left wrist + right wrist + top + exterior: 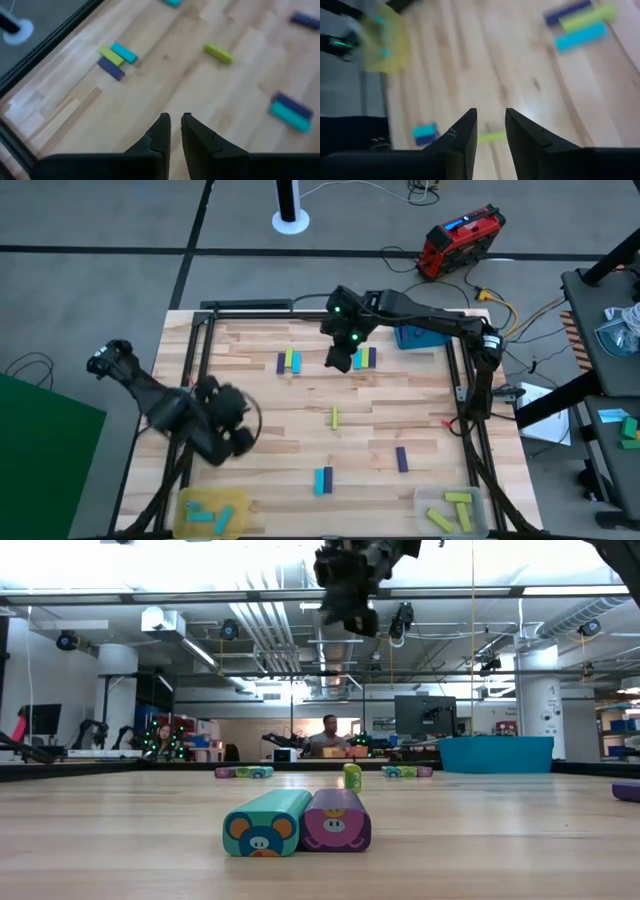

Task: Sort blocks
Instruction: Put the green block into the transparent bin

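Blocks lie flat and scattered on the wooden table: a purple, yellow-green and cyan group, a group (pixel 365 357) beside my right gripper, a single yellow-green one (pixel 335 417), a purple one (pixel 402 458), and a cyan and purple pair (pixel 323 480) (pixel 298 822). My right gripper (pixel 339 360) (pixel 490 122) hangs high over the far middle, open and empty. My left gripper (pixel 232 435) (pixel 173 125) hovers over the near left of the table with a narrow gap between its fingers and nothing in it.
A yellow tray (pixel 212 512) holding cyan blocks stands at the near left corner. A clear tray (pixel 452 510) with yellow-green blocks stands at the near right. A blue tray (pixel 415 335) sits at the far right. A black frame (pixel 200 340) edges the table.
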Action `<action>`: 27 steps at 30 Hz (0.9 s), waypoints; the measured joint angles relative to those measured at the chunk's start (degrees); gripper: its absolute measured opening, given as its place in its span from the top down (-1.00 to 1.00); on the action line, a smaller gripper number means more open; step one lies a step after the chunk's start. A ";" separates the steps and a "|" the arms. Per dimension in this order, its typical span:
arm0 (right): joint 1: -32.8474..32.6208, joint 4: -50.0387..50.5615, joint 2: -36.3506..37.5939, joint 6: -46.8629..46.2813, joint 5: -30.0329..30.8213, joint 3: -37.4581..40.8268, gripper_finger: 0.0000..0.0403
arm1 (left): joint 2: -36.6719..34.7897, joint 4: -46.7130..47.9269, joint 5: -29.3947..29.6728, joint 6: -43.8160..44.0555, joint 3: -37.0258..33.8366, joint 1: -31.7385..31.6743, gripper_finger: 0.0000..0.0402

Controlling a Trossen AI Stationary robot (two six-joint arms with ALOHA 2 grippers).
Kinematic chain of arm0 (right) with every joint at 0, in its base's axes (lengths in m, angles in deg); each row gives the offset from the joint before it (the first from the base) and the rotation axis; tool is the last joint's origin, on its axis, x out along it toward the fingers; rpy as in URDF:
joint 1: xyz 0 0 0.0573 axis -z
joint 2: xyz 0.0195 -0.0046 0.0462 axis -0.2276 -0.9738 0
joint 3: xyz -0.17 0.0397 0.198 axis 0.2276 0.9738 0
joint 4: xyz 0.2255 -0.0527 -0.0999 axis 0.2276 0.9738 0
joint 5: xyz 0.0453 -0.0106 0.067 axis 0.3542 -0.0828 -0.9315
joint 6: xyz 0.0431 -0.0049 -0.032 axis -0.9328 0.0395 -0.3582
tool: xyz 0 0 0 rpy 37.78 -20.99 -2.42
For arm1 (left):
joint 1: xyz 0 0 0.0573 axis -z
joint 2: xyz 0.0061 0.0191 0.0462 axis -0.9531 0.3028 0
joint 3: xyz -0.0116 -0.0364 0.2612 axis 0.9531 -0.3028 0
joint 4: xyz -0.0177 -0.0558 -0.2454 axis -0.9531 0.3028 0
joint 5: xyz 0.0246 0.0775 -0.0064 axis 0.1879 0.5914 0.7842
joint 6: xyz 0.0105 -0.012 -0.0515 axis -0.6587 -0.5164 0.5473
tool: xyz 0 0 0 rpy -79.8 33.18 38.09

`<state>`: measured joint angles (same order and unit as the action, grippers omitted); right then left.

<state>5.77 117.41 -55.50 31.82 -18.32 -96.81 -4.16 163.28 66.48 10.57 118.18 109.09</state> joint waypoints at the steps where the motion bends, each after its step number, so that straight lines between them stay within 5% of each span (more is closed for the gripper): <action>1: -0.29 1.81 0.10 -0.53 1.89 0.00 0.56 | -0.94 -1.27 0.02 -0.46 -1.03 -1.77 0.89; 7: -2.58 11.68 0.55 -5.25 11.44 0.00 0.59 | -6.78 -15.67 -2.46 -10.54 -7.92 -14.46 0.89; 14: -5.54 13.81 0.60 -12.06 11.91 0.00 0.53 | -11.43 -32.54 -15.04 -26.39 -17.26 -29.04 0.89; 27: -9.26 14.69 0.60 -32.22 19.13 0.00 0.34 | -11.69 -36.10 -37.30 -35.89 -25.64 -47.10 0.90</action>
<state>-3.49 132.10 -54.91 -0.40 0.81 -96.81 -15.85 127.18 29.17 -25.32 92.54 61.99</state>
